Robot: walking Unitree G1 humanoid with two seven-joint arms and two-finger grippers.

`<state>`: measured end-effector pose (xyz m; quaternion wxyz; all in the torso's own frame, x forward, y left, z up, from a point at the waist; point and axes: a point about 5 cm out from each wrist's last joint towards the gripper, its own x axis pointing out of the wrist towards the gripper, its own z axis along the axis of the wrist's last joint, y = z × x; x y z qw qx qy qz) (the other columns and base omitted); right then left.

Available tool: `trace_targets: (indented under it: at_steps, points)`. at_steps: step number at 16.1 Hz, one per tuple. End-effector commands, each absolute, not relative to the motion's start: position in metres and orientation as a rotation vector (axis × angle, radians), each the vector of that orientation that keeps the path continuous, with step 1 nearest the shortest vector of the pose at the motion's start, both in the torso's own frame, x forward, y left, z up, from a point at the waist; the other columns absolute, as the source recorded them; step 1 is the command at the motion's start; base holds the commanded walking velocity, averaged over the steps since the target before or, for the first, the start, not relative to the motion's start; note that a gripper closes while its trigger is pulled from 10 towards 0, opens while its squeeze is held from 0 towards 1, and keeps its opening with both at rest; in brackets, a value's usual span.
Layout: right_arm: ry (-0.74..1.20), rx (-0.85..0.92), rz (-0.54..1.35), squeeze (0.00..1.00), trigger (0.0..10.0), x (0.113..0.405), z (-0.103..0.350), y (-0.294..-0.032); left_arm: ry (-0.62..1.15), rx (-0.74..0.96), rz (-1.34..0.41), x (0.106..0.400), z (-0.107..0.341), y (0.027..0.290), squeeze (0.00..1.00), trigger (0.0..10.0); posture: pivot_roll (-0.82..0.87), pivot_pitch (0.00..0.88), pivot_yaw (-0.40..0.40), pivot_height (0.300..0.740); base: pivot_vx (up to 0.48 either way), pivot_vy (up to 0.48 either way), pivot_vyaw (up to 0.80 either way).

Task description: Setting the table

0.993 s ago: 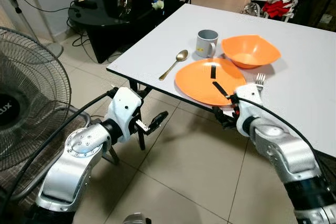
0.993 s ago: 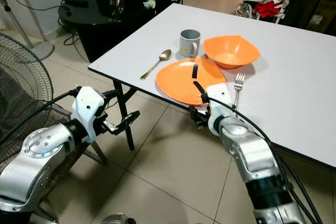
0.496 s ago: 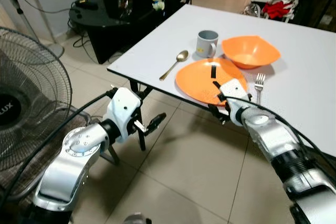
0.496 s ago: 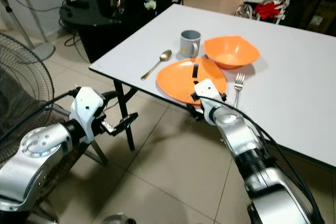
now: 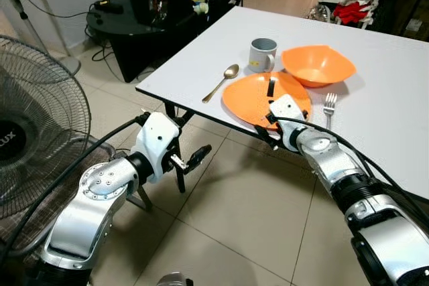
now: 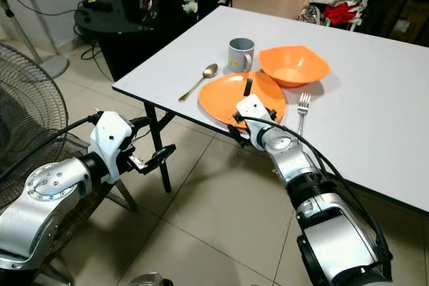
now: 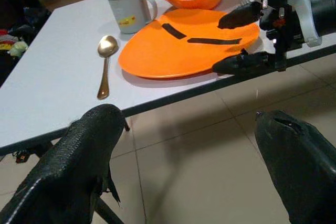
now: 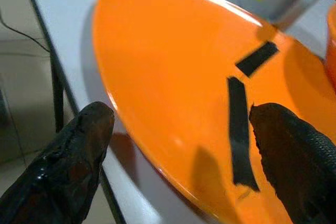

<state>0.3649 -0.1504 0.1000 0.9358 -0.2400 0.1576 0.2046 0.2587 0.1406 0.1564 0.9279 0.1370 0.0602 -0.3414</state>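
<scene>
The right gripper [image 7: 247,38], jaws wide at the orange plate's [image 5: 251,98] five-o'clock rim, probably should bite deeper before closing.

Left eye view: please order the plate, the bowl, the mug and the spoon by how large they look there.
1. Plate
2. Bowl, though it lies farther away
3. Mug and spoon: too alike to rank, one compact, one long and thin

The fan [image 5: 27,132] hub reads "LUX"; the rest is cut off.
</scene>
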Motion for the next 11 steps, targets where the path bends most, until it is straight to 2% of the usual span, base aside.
trace_targets:
  at_steps: [1, 5, 9, 10, 11]
  points:
    - [0.301, -0.501, 0.449, 0.0, 10.0, 0.366, 0.104, -0.146, 0.11, 0.297, -0.695, 0.261, 0.16, 0.141, 0.0, 10.0, 0.1, 0.0, 0.061, 0.74, 0.0, 0.0, 0.0]
    - [0.225, -0.471, 0.558, 0.0, 10.0, 0.353, 0.108, -0.141, 0.105, 0.294, -0.695, 0.26, 0.16, 0.14, 0.0, 10.0, 0.1, 0.0, 0.055, 0.74, 0.0, 0.0, 0.0]
    - [0.133, -0.325, 0.613, 0.0, 10.0, 0.306, 0.13, -0.144, 0.085, 0.278, -0.675, 0.26, 0.161, 0.14, 0.0, 10.0, 0.09, 0.0, 0.046, 0.74, 0.0, 0.0, 0.0]
    - [0.132, -0.295, 0.6, 0.0, 10.0, 0.3, 0.132, -0.144, 0.073, 0.269, -0.651, 0.261, 0.162, 0.141, 0.0, 10.0, 0.08, 0.0, 0.04, 0.74, 0.0, 0.0, 0.0]
    - [0.071, -0.207, 0.525, 0.0, 10.0, 0.291, 0.143, -0.142, 0.025, 0.236, -0.506, 0.269, 0.169, 0.147, 0.0, 10.0, 0.08, 0.0, 0.032, 0.74, 0.0, 0.0, 0.0]
